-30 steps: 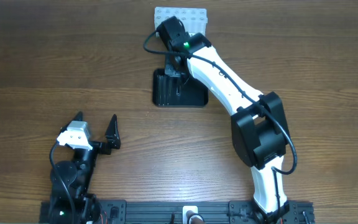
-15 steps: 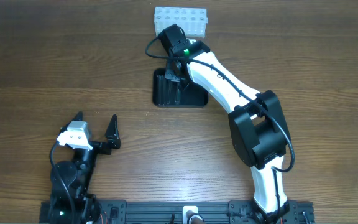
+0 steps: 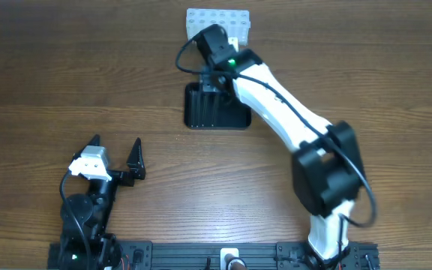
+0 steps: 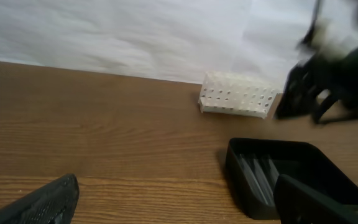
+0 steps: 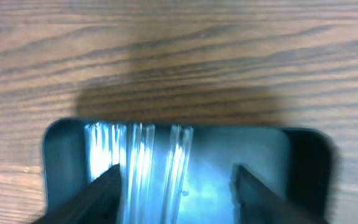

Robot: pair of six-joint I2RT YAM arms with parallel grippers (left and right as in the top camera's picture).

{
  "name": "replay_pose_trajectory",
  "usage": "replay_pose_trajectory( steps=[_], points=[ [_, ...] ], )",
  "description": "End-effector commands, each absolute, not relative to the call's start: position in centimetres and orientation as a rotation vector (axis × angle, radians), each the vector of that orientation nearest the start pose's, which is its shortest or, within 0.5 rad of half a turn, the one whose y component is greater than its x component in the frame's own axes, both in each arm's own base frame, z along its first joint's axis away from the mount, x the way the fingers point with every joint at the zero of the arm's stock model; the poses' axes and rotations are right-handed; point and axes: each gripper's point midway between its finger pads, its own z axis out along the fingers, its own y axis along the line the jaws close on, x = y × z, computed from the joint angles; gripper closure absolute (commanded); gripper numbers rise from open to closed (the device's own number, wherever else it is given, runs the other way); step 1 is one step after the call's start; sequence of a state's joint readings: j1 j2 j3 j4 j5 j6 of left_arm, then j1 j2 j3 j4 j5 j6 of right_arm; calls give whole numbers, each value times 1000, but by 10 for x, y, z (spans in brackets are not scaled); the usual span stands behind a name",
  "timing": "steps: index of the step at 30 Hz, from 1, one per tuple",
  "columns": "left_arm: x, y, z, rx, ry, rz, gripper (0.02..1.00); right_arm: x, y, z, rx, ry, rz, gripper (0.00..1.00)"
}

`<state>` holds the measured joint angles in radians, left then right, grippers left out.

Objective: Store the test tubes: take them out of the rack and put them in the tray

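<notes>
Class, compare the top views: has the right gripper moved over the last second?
Yes. Against the white rack, the right gripper has shifted rightward and slightly down the picture, towards the black tray.

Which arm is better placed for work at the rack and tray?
Right, probably: the right gripper hangs over the black tray beside the white rack, jaws open. The left gripper sits far off near its base.

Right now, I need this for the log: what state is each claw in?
Left claw: open, holding nothing.
Right claw: open, holding nothing, above the tray.
</notes>
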<state>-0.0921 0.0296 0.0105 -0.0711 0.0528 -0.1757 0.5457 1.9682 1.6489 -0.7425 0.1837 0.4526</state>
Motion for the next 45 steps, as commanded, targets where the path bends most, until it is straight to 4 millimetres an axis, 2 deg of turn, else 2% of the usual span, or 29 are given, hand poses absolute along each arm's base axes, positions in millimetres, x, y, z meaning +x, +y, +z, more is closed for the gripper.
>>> replay_pose_trajectory(
  steps=[1, 2, 4, 7, 9, 12, 15, 17, 22, 31, 34, 38, 45],
  points=[
    [245, -31, 153, -22, 1667, -236, 18, 433, 187, 211, -126, 2345, 23, 62],
    [245, -31, 153, -22, 1667, -236, 20, 430, 178, 218, -137, 2309, 22, 7],
    [245, -31, 153, -22, 1667, -236, 18, 419, 151, 230, -115, 2247, 14, 9],
    [245, -31, 153, -22, 1667, -236, 18, 398, 104, 233, -16, 2203, -9, 9],
    [245, -31, 153, -22, 1667, -236, 18, 376, 68, 230, 47, 2169, -42, 9],
    [245, -31, 153, -22, 1667, -236, 18, 347, 32, 222, 105, 2113, -81, 9],
    [245, -31, 153, -22, 1667, -236, 18, 320, 3, 211, 183, 2035, -102, 9],
    [245, -31, 153, -22, 1667, -236, 18, 305, -9, 201, 193, 1986, -117, 9],
    [245, -31, 153, -22, 1667, -236, 18, 275, -20, 177, 150, 1854, -154, 7],
    [245, -31, 153, -22, 1667, -236, 18, 252, -16, 141, 140, 1709, -94, 9],
    [245, -31, 153, -22, 1667, -236, 18, 248, -15, 146, 127, 1690, -78, 7],
    [245, -31, 153, -22, 1667, -236, 18, 245, -18, 163, 126, 1616, -89, 7],
    [245, -31, 153, -22, 1667, -236, 18, 245, -18, 170, 114, 1586, -92, 12]
  ],
)
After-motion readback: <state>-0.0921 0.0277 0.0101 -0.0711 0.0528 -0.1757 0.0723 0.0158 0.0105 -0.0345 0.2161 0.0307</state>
